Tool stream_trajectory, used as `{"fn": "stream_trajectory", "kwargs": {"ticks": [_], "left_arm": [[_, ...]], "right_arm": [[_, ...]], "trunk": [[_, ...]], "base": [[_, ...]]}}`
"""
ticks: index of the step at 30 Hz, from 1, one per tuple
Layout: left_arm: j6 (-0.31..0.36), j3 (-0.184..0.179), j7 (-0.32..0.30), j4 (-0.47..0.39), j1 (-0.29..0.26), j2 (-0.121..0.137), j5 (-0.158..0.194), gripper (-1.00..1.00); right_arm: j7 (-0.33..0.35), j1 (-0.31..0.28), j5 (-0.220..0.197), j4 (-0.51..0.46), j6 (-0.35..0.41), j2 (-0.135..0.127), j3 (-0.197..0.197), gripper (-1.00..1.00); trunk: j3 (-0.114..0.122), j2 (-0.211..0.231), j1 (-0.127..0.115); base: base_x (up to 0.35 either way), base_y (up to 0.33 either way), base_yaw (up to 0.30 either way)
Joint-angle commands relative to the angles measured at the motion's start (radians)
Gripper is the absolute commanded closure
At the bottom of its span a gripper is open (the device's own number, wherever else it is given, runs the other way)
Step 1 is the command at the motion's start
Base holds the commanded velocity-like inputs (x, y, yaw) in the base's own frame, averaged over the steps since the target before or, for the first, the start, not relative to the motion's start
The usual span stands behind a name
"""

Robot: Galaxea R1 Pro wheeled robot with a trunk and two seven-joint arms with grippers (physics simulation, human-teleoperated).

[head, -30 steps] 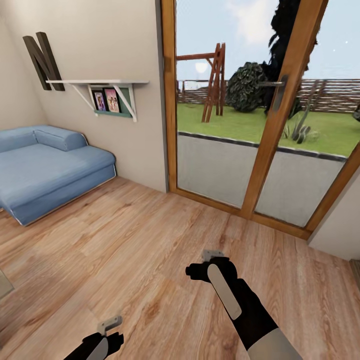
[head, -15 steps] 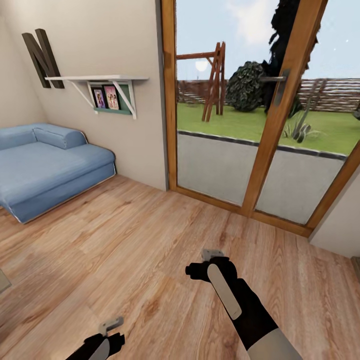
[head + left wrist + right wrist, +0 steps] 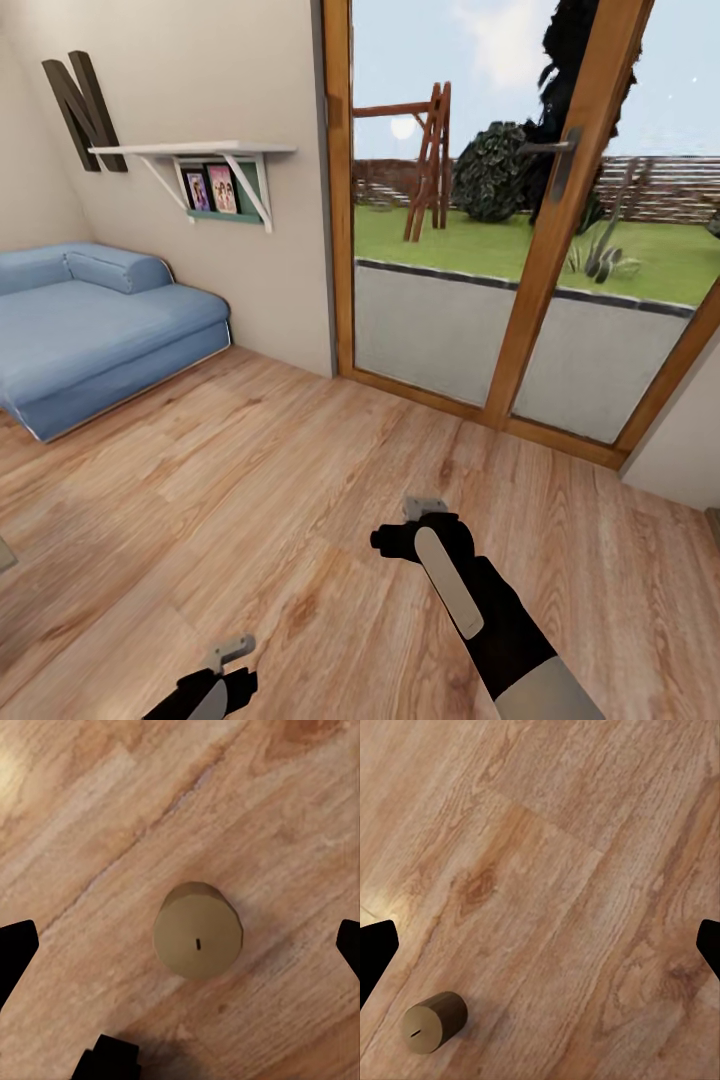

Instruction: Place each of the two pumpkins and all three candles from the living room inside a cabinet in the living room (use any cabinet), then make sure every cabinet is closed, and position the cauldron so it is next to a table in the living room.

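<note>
Compared with a second ago, the head view has tipped slightly downward and the left gripper (image 3: 222, 668) sits a touch further right at the bottom edge; the right gripper (image 3: 425, 520) holds the same spot in the picture.

One candle (image 3: 198, 940) stands upright on the wooden floor (image 3: 300, 480), seen end-on in the left wrist view: a stubby tan cylinder with a short dark wick mark at the centre of its top. It lies between the left gripper's dark fingertips (image 3: 16, 949), which sit wide apart at the frame's edges, well clear of the candle and gripping nothing. In the right wrist view the candle (image 3: 433, 1021) also appears, off to one side, its wall darker than its top. The right gripper's fingertips (image 3: 375, 945) are likewise spread wide over bare boards, empty.

In the head view most of the left arm is cut off by the bottom edge.

Beyond the arms, a blue sofa (image 3: 90, 330) stands against the wall under a white shelf (image 3: 190, 150) carrying small framed pictures. A wood-framed glass door (image 3: 520, 220) looks onto a lawn.
</note>
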Motion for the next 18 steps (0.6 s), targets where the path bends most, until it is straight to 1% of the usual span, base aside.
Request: {"fn": "stream_trajectory", "kwargs": {"ticks": [1, 2, 5, 7, 10, 15, 18], "left_arm": [[0.004, -0.011, 0.008, -0.003, 0.0, 0.001, 0.009, -1.0], [0.001, -0.017, 0.008, -0.003, 0.0, 0.001, 0.009, -1.0], [-0.043, -0.036, 0.008, 0.0, 0.0, -0.008, 0.01, -1.0], [-0.058, -0.047, 0.008, 0.014, 0.0, -0.011, 0.009, -1.0], [-0.066, -0.056, 0.008, 0.026, 0.0, -0.014, 0.007, -1.0], [-0.07, -0.06, 0.009, 0.03, 0.0, -0.015, 0.006, -1.0], [-0.071, -0.07, 0.009, 0.031, 0.0, -0.019, 0.007, -1.0]], "right_arm": [[-0.01, -0.001, -0.01, -0.001, 0.002, 0.0, 0.001, -1.0], [-0.01, -0.001, -0.01, -0.001, 0.002, 0.0, 0.001, -1.0], [-0.01, -0.001, -0.01, 0.0, 0.001, 0.0, 0.001, -1.0], [-0.009, -0.001, -0.011, 0.003, -0.001, 0.0, 0.001, -1.0], [-0.009, -0.001, -0.01, 0.002, -0.002, 0.0, 0.001, -1.0], [-0.009, -0.001, -0.01, 0.001, -0.002, 0.0, 0.001, -1.0], [-0.009, -0.001, -0.01, 0.002, -0.003, 0.0, 0.001, -1.0]], "trunk": [[-0.004, -0.008, 0.004], [-0.007, -0.015, 0.008], [-0.017, -0.036, 0.019], [-0.023, -0.05, 0.027], [-0.032, -0.071, 0.038], [-0.048, -0.106, 0.057], [-0.057, -0.127, 0.069]], "base": [[0.0, 0.0, 0.0], [0.0, 0.0, 0.0], [0.0, 0.0, 0.0], [0.0, 0.0, 0.0], [0.0, 0.0, 0.0], [0.0, 0.0, 0.0], [0.0, 0.0, 0.0]]}}
